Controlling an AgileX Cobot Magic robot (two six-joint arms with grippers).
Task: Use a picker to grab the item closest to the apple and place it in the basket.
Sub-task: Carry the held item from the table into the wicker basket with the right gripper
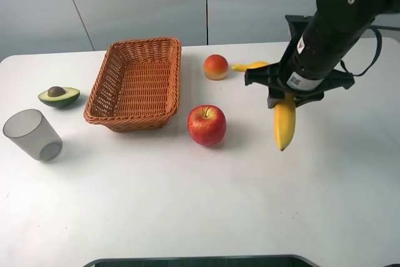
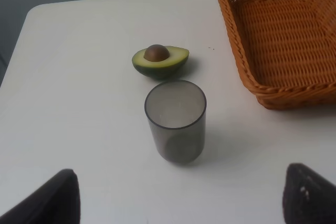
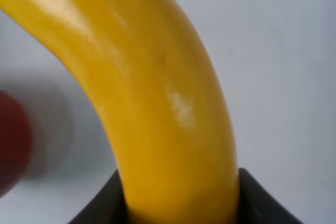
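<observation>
A red apple point(image 1: 207, 124) sits on the white table just right of the wicker basket point(image 1: 134, 83). To the apple's right, my right gripper point(image 1: 286, 97) is shut on a yellow banana point(image 1: 284, 123), which hangs from it above the table; the banana point(image 3: 152, 93) fills the right wrist view, with the apple point(image 3: 13, 140) a red blur at the edge. The basket point(image 2: 283, 40) holds nothing. My left gripper point(image 2: 178, 195) is open near the table's left side, with only its dark fingertips point(image 2: 47, 198) showing.
A peach point(image 1: 215, 67) and the banana's stem end point(image 1: 250, 65) lie behind the apple. A halved avocado point(image 1: 59, 96) and a grey translucent cup point(image 1: 32, 134) stand left of the basket; the left wrist view shows the cup point(image 2: 175, 120) and avocado point(image 2: 160, 61) ahead of the gripper.
</observation>
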